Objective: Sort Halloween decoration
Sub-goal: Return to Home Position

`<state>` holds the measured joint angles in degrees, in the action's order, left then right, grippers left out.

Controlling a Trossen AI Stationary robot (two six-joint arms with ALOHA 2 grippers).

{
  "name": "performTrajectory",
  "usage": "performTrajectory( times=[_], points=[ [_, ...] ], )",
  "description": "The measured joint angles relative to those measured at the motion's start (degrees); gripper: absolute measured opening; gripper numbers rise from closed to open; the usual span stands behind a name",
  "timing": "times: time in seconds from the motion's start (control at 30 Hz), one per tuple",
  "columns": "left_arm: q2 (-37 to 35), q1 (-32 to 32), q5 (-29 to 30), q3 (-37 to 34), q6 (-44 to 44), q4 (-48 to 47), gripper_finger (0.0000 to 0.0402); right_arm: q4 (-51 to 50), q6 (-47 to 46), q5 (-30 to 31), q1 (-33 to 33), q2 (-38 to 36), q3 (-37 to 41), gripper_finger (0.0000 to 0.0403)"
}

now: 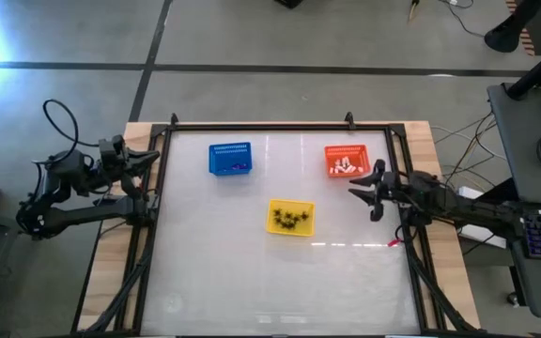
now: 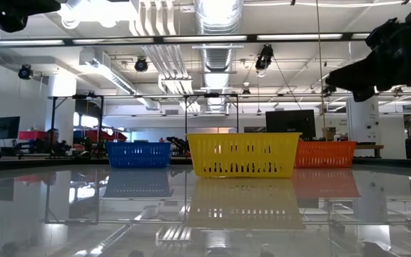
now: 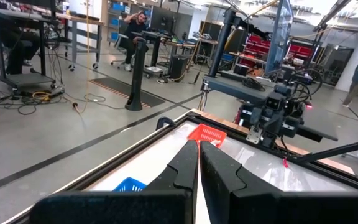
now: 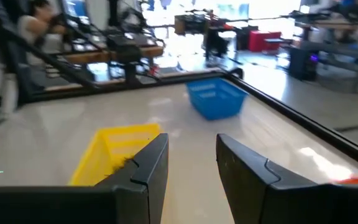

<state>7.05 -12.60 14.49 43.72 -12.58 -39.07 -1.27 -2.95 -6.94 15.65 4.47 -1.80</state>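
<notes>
Seen from above, black trinkets (image 1: 289,222) fill the yellow basket (image 1: 276,228) at centre. White trinkets (image 1: 345,168) lie in the orange basket (image 1: 332,150), upper right. The blue basket (image 1: 216,150) holds something too small to tell. The left gripper (image 3: 199,149), at mid-left, is closed and empty. The right gripper (image 4: 191,146), at mid-right, is spread open.

On the counter (image 1: 252,282), the middle basket (image 1: 272,208) holds spider trinkets (image 1: 289,221); the left basket (image 1: 216,150) lies behind it leftward, the right basket (image 1: 332,152) behind it rightward
</notes>
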Motion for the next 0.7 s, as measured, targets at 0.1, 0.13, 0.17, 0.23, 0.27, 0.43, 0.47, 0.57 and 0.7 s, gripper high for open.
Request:
performTrajectory(
  times=[0.1,0.13,0.17,0.23,0.27,0.43,0.47,0.57,0.7],
  points=[
    [0.0,0.0,0.0,0.0,0.0,0.0,0.0,-0.4,-0.1,2.3,0.0,0.9,0.0,0.013],
    [0.0,0.0,0.0,0.0,0.0,0.0,0.0,-0.4,-0.4,2.4,0.0,1.0,0.0,0.0131],
    [0.0,0.0,0.0,0.0,0.0,0.0,0.0,-0.4,-0.6,2.4,0.0,1.0,0.0,0.0132],
    [0.0,0.0,0.0,0.0,0.0,-0.1,0.0,-0.4,-0.8,2.4,0.0,1.0,0.0,0.0134],
    [0.0,0.0,0.0,0.0,0.0,-0.2,0.0,-0.4,-0.7,2.4,0.0,1.0,0.0,0.0134],
    [0.0,0.0,0.0,0.0,0.0,-0.6,0.0,-0.9,-2.0,4.8,0.0,1.7,0.0,0.0131],
    [0.0,0.0,0.0,0.0,-0.1,-0.6,0.0,-1.0,-2.4,6.0,0.0,2.2,0.0,0.0129],
    [0.0,0.0,0.0,0.0,-0.1,-0.6,0.0,-1.1,-3.0,6.6,0.0,3.3,0.0,0.0127],
    [0.0,0.0,0.0,0.0,-0.2,-0.6,0.0,-1.1,-4.7,6.7,0.0,4.7,0.0,0.0126]
  ],
)
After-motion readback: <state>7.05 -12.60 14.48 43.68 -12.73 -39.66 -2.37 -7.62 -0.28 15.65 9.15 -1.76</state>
